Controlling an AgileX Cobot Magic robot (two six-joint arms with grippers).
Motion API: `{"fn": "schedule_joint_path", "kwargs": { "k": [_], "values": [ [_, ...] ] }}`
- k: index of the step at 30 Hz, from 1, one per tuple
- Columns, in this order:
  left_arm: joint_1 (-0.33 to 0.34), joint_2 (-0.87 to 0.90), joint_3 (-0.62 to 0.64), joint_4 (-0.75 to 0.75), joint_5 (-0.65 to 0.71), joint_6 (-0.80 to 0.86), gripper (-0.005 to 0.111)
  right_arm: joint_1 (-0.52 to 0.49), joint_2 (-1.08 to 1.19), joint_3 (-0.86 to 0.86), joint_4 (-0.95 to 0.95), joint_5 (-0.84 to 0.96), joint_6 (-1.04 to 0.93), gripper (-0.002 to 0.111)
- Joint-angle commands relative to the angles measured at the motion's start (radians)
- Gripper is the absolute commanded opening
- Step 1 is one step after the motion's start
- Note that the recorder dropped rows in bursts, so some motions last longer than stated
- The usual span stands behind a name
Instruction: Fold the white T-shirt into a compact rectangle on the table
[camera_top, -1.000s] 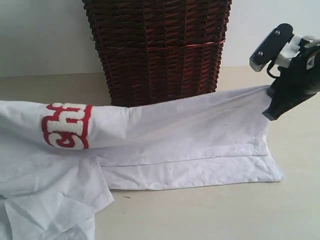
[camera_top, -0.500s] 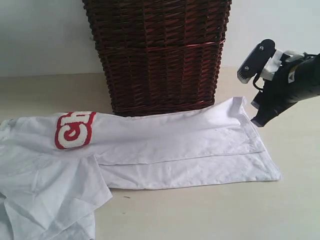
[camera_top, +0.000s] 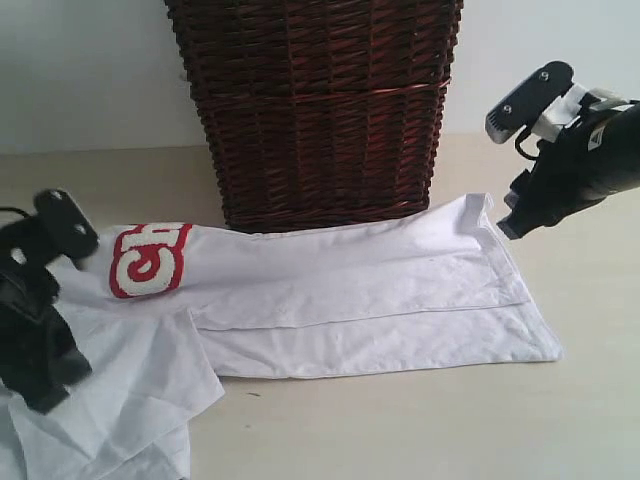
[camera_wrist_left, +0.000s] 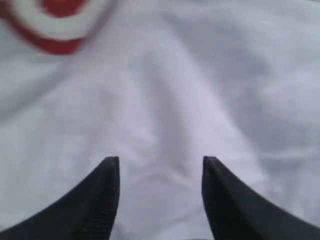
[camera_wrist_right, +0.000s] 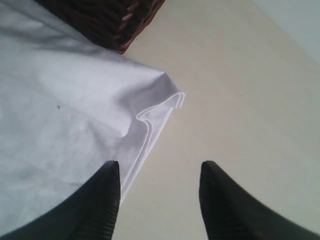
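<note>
The white T-shirt (camera_top: 350, 290) lies flat on the table (camera_top: 420, 430), its far edge folded over lengthwise. Part of its red-outlined lettering (camera_top: 148, 258) shows on the folded strip. A sleeve lies crumpled at the near left. My left gripper (camera_top: 45, 390) hovers over that left part; the left wrist view shows it open (camera_wrist_left: 161, 165) above plain white cloth (camera_wrist_left: 165, 100), holding nothing. My right gripper (camera_top: 512, 225) hangs just above the shirt's far right corner (camera_wrist_right: 150, 115). It is open (camera_wrist_right: 159, 167), with bare table between its fingers.
A tall dark brown wicker basket (camera_top: 315, 110) stands right behind the shirt, touching its far edge. Bare table (camera_wrist_right: 240, 100) extends to the right of the shirt and along the near side.
Both grippers have let go of the shirt; the lifted fold dropped flat onto the table. The right gripper sank slightly over the corner, and the left gripper came into the exterior view.
</note>
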Motion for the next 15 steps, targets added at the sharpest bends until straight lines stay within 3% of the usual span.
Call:
{"fn": "schedule_joint_path", "kwargs": {
  "k": [1,4,6,11,15],
  "values": [
    [-0.168,-0.006,0.004,-0.156,0.199,0.042,0.063,-0.002,-0.031,0.0,0.09,-0.007,0.002,0.049],
    [-0.248,0.009,0.014,-0.165,0.188,0.042,0.064,-0.002,-0.033,0.0,0.1,-0.007,0.002,0.049],
    [-0.278,0.029,0.037,-0.168,0.107,0.042,0.063,-0.002,-0.033,0.0,0.105,-0.003,0.002,0.049],
    [-0.292,0.1,0.088,-0.123,-0.092,0.04,0.063,-0.002,-0.033,0.0,0.105,-0.001,0.002,0.049],
    [-0.292,0.139,0.09,-0.069,-0.175,0.016,0.063,-0.002,-0.033,0.0,0.105,-0.005,0.002,0.049]
  ]
}}
